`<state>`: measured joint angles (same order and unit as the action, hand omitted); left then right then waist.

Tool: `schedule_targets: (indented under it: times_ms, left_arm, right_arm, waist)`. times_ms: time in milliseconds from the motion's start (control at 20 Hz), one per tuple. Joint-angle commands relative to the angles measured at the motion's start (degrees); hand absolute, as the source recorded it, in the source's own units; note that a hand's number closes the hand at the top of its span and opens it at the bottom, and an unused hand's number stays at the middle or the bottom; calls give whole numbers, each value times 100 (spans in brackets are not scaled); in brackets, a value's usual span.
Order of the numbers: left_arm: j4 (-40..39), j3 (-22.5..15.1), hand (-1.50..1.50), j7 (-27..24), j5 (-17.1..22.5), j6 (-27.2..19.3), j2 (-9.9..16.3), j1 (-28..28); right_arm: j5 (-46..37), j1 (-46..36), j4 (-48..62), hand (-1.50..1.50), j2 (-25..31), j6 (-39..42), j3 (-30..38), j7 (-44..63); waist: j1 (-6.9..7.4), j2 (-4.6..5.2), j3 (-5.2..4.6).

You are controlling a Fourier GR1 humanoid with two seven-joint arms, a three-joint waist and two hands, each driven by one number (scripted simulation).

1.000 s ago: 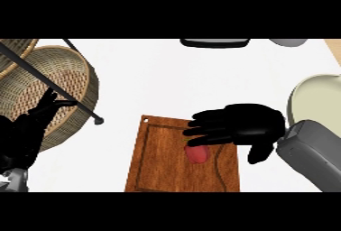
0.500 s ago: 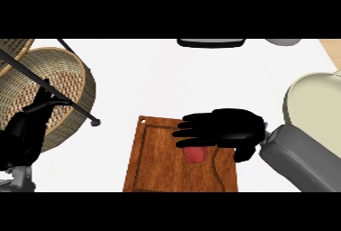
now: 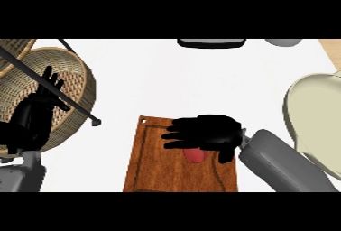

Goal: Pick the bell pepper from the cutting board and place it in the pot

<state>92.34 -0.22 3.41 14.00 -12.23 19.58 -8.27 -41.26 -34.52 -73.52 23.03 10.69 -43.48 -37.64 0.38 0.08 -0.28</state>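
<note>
Right hand: the black right hand (image 3: 208, 131) lay over the upper part of the cutting board at lower centre of the frame, its fingers pointing left and held straight and open; they had not yet closed on the bell pepper.
Bell pepper: the bell pepper (image 3: 194, 156) showed only as a small, smooth red patch just below the palm, lying on the board.
Cutting board: the cutting board (image 3: 158, 171) was a reddish-brown wooden rectangle with visible grain and a thin groove running near its edge.
Pot: the pot (image 3: 313, 113) was a pale cream, smooth rounded vessel at the right edge of the frame, well apart from the pepper.
Left hand: the left hand (image 3: 41, 104) rested at the left edge, fingers straight and pointing up, in front of a woven basket.
Basket: the woven basket (image 3: 73, 85) was round, tan wicker, crossed by a thin dark rod (image 3: 66, 98).
Counter: the counter (image 3: 193, 81) was plain, matte white.
</note>
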Motion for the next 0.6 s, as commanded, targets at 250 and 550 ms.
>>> schedule_targets:
  times_ms: [250, 550]
  left_arm:
    - [-77, -58, 0, 96, -181, -33, -281, -730]
    - [-314, 45, 0, -162, -127, 189, -320, -673]
  right_arm:
    - [-576, 118, 760, -150, -704, -87, 66, -327]
    - [-1027, 157, 897, 150, -837, -860, -136, -1277]
  waist:
    - [-34, -3, 30]
    - [-37, 13, 31]
